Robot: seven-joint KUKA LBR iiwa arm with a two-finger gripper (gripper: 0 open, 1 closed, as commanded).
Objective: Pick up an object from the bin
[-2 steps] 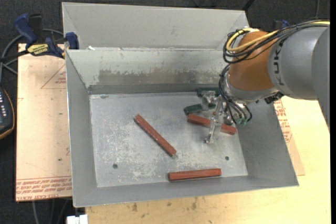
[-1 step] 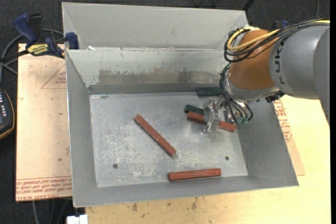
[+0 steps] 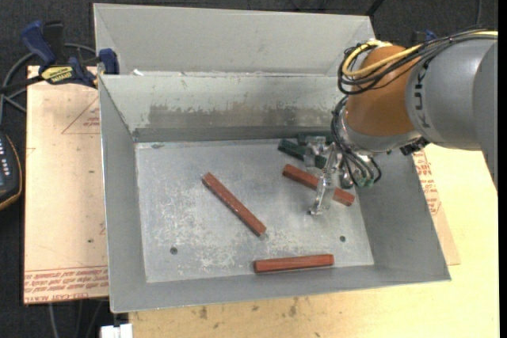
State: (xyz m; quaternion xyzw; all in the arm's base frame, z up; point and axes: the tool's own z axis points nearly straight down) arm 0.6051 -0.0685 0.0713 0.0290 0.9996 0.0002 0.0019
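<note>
My gripper [image 3: 318, 206] is down at the bin floor in the right half, its metal tip reaching the floor. It stands right at a short red-brown stick [image 3: 299, 175], which lies slanted under it, its right end [image 3: 344, 198] showing past the gripper. Whether the stick sits inside the grip is hidden. A small dark green thing [image 3: 294, 146] lies just behind it, near the back wall, partly covered by the wrist.
A longer red-brown stick [image 3: 234, 204] lies diagonally in the middle of the bin. Another red-brown stick [image 3: 293, 263] lies flat along the front wall. The arm with its orange cover and cables hangs over the bin's right back corner.
</note>
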